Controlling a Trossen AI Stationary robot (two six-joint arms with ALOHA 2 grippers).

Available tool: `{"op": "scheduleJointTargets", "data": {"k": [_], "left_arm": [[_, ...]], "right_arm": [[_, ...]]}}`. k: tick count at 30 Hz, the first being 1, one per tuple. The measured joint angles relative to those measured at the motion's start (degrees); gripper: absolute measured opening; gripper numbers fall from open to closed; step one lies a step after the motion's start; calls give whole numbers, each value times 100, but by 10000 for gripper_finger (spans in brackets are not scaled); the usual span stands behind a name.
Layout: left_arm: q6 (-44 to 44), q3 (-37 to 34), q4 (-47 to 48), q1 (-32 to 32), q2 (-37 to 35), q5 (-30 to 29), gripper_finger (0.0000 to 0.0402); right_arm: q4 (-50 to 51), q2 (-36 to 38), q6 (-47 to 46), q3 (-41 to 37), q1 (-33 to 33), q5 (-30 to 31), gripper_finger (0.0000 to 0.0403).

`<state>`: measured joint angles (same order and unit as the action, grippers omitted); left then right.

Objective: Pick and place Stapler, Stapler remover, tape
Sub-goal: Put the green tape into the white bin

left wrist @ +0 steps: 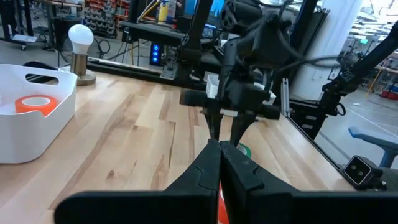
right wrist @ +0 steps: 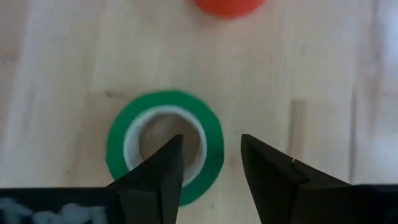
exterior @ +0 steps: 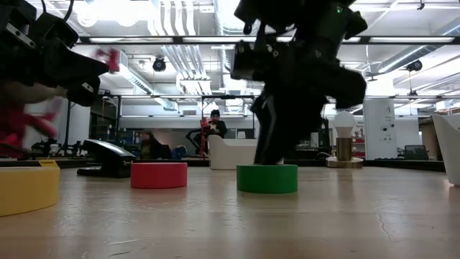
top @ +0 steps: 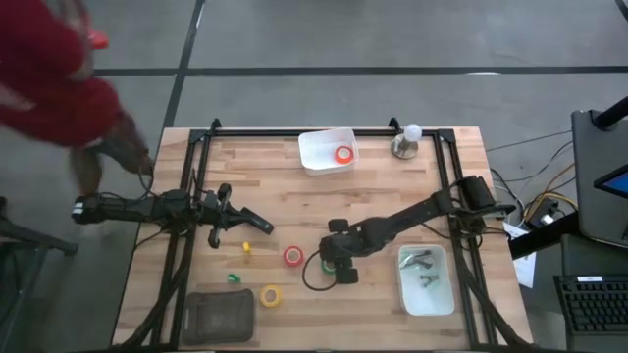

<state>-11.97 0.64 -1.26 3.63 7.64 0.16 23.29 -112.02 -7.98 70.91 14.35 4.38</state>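
Note:
A green tape roll (top: 324, 266) (exterior: 267, 178) (right wrist: 214, 134) lies flat on the table. My right gripper (top: 335, 257) (right wrist: 210, 140) (exterior: 269, 155) is open and points down over it, one finger over the hole and the other outside the ring. One red roll (top: 292, 256) (exterior: 158, 175) lies flat to its left. A yellow roll (top: 270, 295) (exterior: 25, 188) lies nearer the near edge. Another red roll (top: 342, 154) (left wrist: 36, 104) sits in the far white bin (top: 316, 147). My left gripper (top: 241, 215) (left wrist: 219, 144) is shut and hovers at mid-left. My right gripper comes from above, its fingers on either side of the green roll's wall (right wrist: 214, 134) on the side toward the far edge. Whether either finger touches the roll, I cannot tell. The roll rests flat on the table.
A second white bin (top: 439, 294) near the right edge holds dark metal items (top: 422, 263). A light bulb on a stand (top: 407, 140) is at the far edge. A dark tray (top: 218, 314) sits at the near left. A person in red (top: 49, 78) stands beyond the far left corner.

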Motion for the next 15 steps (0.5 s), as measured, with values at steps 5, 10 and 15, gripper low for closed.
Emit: {"op": "scheduleJointTargets", "data": {"k": [5,10,15], "left_arm": [[0,0,2,1,11,-1,7],[-1,0,2,-1,14,0,7],[0,-1,2,0,15,0,7]], "right_arm": [[-44,-121,29,7,0,-13,141],[-27,-108,44,7,2,-13,124],[-13,-108,54,7,2,-11,96]]}}
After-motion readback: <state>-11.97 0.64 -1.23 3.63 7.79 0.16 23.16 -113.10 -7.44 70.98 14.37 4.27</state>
